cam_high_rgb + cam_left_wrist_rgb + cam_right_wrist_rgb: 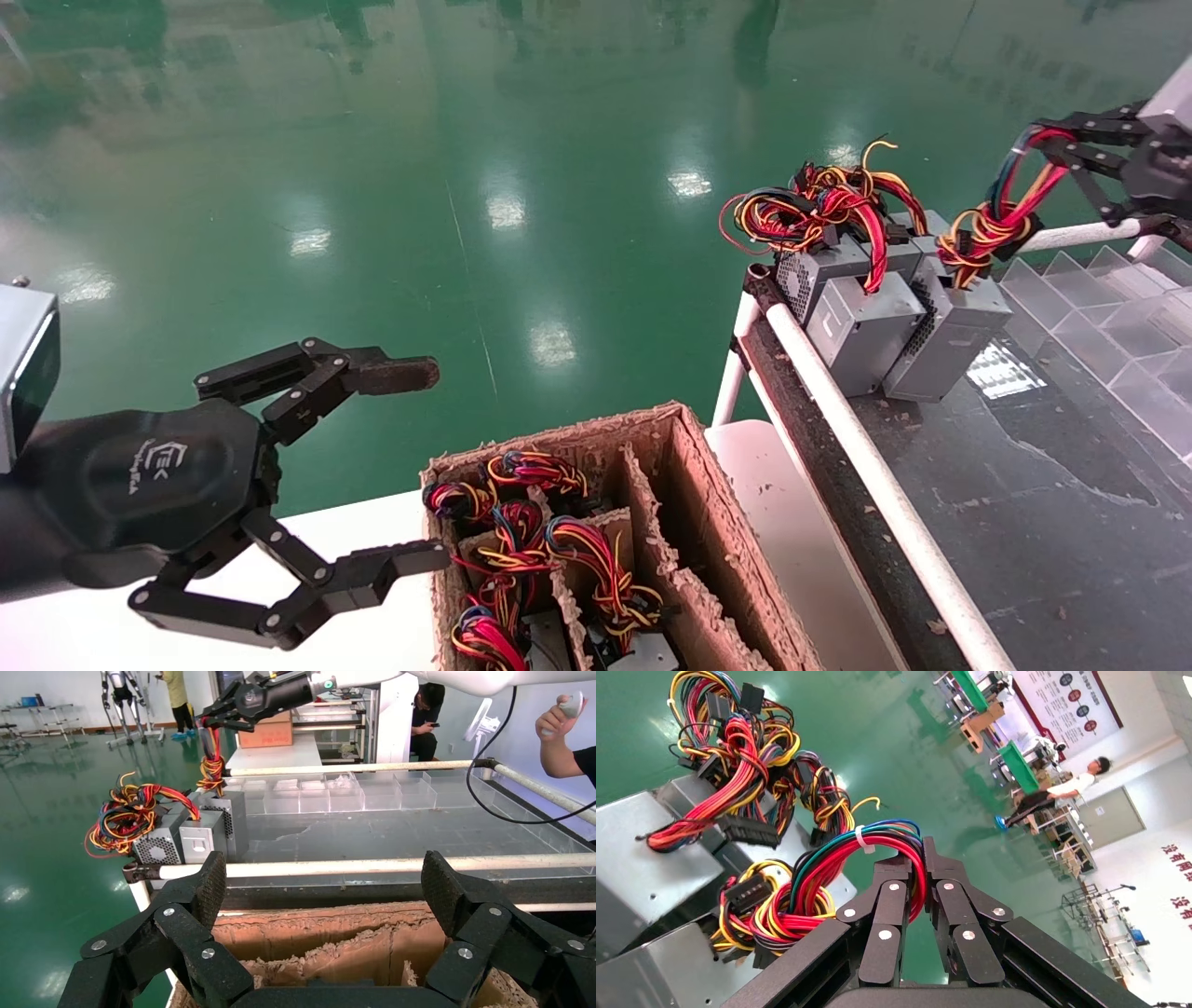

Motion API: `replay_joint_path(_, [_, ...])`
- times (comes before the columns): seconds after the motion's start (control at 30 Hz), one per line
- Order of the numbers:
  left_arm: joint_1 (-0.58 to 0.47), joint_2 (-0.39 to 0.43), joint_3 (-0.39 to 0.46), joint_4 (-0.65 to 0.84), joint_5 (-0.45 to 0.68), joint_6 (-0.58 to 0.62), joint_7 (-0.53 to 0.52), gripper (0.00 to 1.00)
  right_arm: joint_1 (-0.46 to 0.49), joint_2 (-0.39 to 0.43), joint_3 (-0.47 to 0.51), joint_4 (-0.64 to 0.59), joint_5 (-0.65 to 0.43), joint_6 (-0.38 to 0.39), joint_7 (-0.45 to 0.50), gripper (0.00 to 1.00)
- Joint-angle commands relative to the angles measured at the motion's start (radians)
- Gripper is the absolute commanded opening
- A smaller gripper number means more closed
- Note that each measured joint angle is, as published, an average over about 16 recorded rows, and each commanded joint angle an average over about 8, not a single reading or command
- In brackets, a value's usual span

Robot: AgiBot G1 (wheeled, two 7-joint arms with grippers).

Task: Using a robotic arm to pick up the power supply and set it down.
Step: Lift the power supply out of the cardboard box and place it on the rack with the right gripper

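We see the power supply (950,335), a small grey box with holes on one side, standing at the far end of the dark table (1052,503); it touches two more grey boxes (843,317) just beside it, and those carry a loose tangle of wires (819,210). From its top a tied loop of wires (1001,219), red, blue, yellow and orange, rises up; the right gripper (1057,140) is pinched tight on the top of that loop; in the right wrist view the fingers (891,881) squeeze the red wires (835,874). Clear plastic trays (1108,308) sit farther right on the table. Our left gripper (414,466) hangs with its fingers spread wide and nothing in it, just beside a cardboard box (689,485); more wires and grey boxes lie in its slots.
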Motion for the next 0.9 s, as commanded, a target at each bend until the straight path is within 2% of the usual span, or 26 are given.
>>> replay_joint_path(0.03, [0.000, 0.000, 0.000, 0.000, 0.000, 0.000, 0.000, 1.00, 0.023, -0.022, -0.006, -0.040, -0.008, 0.003, -0.025, 0.00])
replay_joint_path(0.4, [0.000, 0.000, 0.000, 0.000, 0.000, 0.000, 0.000, 1.00, 0.092, -0.080, -0.013, -0.174, -0.015, -0.011, -0.117, 0.00])
replay_joint_path(0.43, [0.000, 0.000, 0.000, 0.000, 0.000, 0.000, 0.000, 1.00, 0.097, -0.083, -0.013, -0.183, -0.016, -0.011, -0.124, 0.04])
replay_joint_path(0.67, [0.000, 0.000, 0.000, 0.000, 0.000, 0.000, 0.000, 1.00, 0.120, -0.095, -0.014, -0.235, -0.018, -0.008, -0.155, 0.92])
replay_joint_path(0.7, [0.000, 0.000, 0.000, 0.000, 0.000, 0.000, 0.000, 1.00, 0.123, -0.096, -0.014, -0.241, -0.018, -0.009, -0.159, 1.00])
replay_joint_path(0.9, [0.000, 0.000, 0.000, 0.000, 0.000, 0.000, 0.000, 1.00, 0.137, -0.096, -0.016, -0.268, -0.020, -0.018, -0.177, 1.00])
